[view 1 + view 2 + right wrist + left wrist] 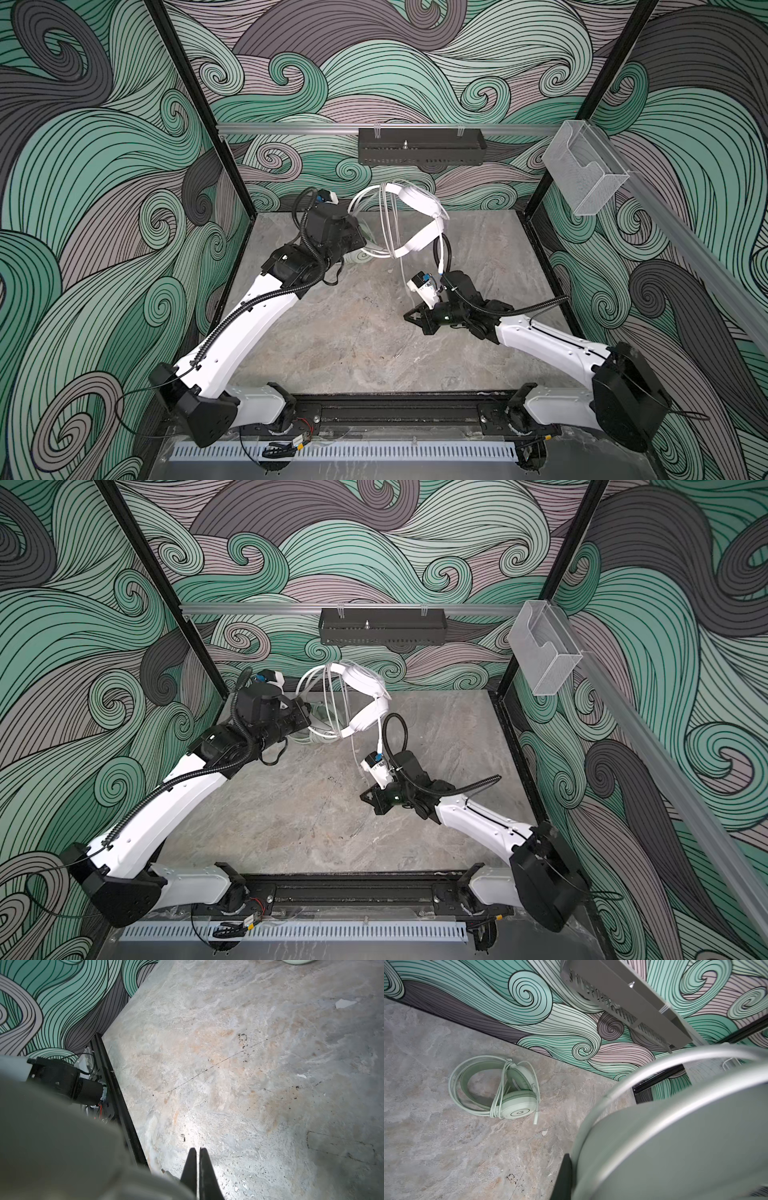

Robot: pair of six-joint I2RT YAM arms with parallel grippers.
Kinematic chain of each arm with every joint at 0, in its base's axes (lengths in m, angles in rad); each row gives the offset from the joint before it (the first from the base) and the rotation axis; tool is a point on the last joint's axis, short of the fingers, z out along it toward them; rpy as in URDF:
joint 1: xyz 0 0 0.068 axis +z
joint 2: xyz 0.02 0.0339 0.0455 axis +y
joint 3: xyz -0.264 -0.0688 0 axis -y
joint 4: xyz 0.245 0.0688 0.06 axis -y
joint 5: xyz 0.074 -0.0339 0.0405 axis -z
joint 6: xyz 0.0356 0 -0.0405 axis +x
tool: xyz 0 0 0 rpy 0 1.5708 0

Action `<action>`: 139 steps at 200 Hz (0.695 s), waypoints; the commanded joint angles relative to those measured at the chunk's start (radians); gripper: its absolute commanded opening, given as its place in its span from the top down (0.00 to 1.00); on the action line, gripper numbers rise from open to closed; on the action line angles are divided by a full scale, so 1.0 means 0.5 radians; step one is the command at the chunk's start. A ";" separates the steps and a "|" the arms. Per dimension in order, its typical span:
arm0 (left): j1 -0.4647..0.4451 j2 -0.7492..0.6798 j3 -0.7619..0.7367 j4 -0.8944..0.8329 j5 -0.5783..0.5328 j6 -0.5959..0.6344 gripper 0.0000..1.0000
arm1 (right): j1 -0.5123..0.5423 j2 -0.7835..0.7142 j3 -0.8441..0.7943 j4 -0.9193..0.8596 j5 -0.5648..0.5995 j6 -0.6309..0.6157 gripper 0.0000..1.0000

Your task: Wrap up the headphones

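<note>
left pincer (311,719) clamped on the white headset (419,199), held aloft; right pincer (198,1153) closed tip to tip over the counter (446,1147); mint headset (517,1105), cable-wrapped, lies near the back wall (571,1012).

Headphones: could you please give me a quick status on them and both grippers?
Left gripper shut on white headphones, lifted, cable part looped. Right gripper shut, near table. Green headphones wrapped, lying on table.

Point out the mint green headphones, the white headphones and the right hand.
mint green headphones (519,1112): left wrist view, on the outer face of the marked earcup.
white headphones (419,199): in a top view, on the raised headband.
right hand (197,1150): right wrist view, midway between its closed fingertips.
</note>
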 commanded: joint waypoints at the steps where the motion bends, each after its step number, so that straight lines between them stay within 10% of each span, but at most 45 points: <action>1: 0.035 0.070 0.205 0.221 -0.129 -0.235 1.00 | 0.111 -0.114 0.096 -0.317 0.189 -0.186 1.00; 139: -0.139 0.452 0.216 0.203 -0.772 0.509 1.00 | 0.573 -0.247 0.837 -1.195 0.822 -0.538 1.00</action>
